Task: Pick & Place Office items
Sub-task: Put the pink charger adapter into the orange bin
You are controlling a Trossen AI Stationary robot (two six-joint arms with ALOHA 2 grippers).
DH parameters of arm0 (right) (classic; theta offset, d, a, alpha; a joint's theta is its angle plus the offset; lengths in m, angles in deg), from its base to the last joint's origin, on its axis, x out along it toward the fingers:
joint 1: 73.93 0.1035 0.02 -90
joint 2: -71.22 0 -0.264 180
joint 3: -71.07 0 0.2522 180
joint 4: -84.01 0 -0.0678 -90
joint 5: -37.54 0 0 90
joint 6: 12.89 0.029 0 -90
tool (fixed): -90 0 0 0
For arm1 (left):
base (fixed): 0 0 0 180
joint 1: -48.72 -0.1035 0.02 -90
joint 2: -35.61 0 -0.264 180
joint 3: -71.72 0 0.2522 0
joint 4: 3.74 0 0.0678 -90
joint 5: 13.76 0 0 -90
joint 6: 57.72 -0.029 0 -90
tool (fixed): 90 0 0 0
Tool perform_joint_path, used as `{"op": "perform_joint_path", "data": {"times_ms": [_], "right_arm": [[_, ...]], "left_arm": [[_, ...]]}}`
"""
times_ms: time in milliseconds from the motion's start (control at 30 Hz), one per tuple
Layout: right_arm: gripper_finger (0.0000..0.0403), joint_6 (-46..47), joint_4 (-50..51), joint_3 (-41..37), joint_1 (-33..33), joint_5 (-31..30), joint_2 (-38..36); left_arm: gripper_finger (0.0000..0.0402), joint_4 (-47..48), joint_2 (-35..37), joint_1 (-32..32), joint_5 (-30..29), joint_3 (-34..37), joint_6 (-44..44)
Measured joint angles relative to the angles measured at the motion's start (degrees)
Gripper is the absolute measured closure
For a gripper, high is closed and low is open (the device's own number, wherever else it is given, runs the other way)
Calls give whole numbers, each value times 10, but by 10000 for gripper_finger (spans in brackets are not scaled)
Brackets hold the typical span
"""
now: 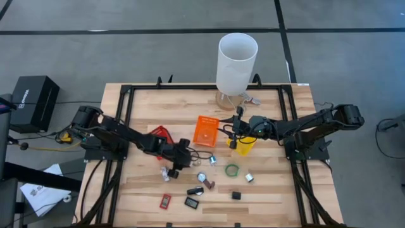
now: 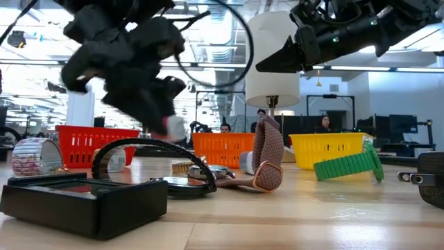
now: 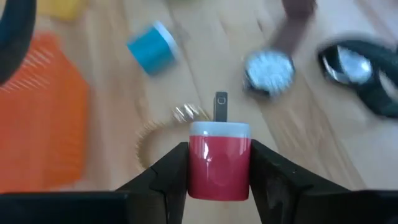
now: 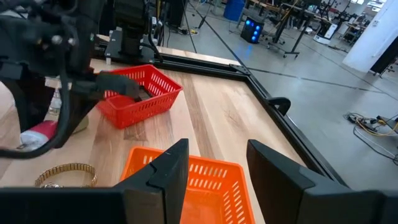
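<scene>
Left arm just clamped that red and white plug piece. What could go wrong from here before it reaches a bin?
1. The left gripper holds the red and white charger only by its sides, so it might slip in transit.
2. Nearby, the gold bracelet and watch could get dragged.
3. The right gripper hangs open over the orange bin, risking a clash.
</scene>
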Motion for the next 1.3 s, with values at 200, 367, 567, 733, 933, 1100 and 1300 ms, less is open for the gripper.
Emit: {"op": "perform_joint_path", "data": {"times_ms": [200, 367, 567, 733, 933, 1100, 1300], "right_arm": [[249, 0, 1, 0, 0, 0, 0], [249, 0, 3, 0, 0, 0, 0], [249, -13, 52, 0, 5, 0, 0], [249, -39, 54, 0, 5, 0, 0], [249, -40, 56, 0, 4, 0, 0], [249, -41, 60, 0, -1, 0, 0], [249, -40, 62, 0, -3, 0, 0]], "left_arm": [[258, -5, 34, -44, -13, -16, -45], [262, -28, 49, -96, -23, -16, -60], [260, -103, 33, -156, 0, -15, -60], [260, -233, -20, -180, 73, -16, -59], [259, -267, -97, -187, 75, -14, -58], [259, -273, -134, -193, 66, -16, -57], [253, -272, -138, -202, 33, -16, -56]]}}
